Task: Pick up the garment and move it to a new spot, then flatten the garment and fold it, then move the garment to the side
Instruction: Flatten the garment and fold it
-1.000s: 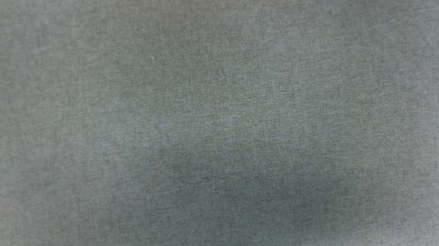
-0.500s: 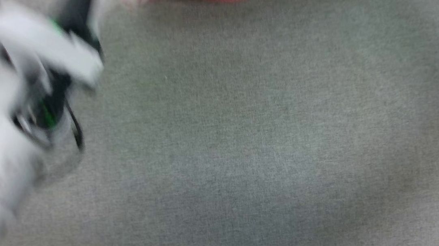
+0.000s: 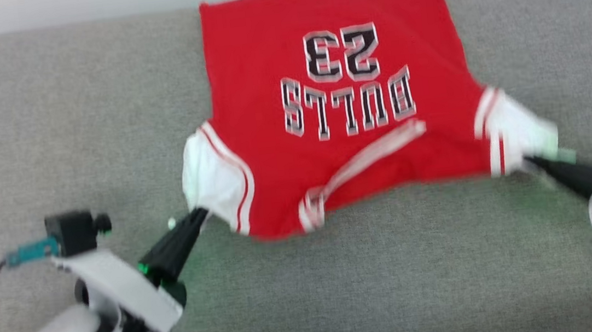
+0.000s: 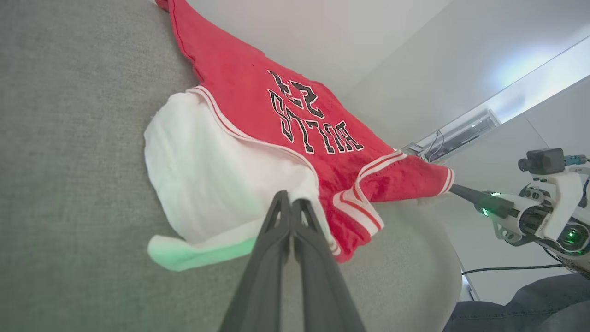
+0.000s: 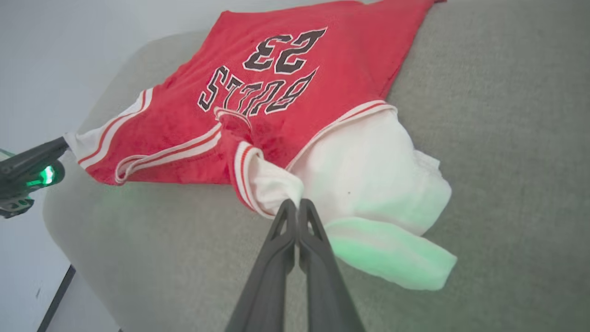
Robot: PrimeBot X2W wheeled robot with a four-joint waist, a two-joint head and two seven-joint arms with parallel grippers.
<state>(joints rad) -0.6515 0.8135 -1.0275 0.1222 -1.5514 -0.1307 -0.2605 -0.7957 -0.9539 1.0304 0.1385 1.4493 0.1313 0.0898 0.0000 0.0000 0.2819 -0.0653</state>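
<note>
Red garment (image 3: 334, 107) now in head view, my camera swung up; left gripper (image 3: 197, 216) and right gripper (image 3: 532, 162) both clamped on it, laying it flat

White arm shells (image 3: 122, 294) carry tapered black jaws, green lights (image 3: 143, 268), a black camera (image 3: 72, 231), teal plug (image 3: 32, 251).

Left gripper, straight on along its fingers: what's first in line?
The white sleeve of the garment: the left gripper is shut on its edge, so pushing on likely bunches it toward the red body.
</note>
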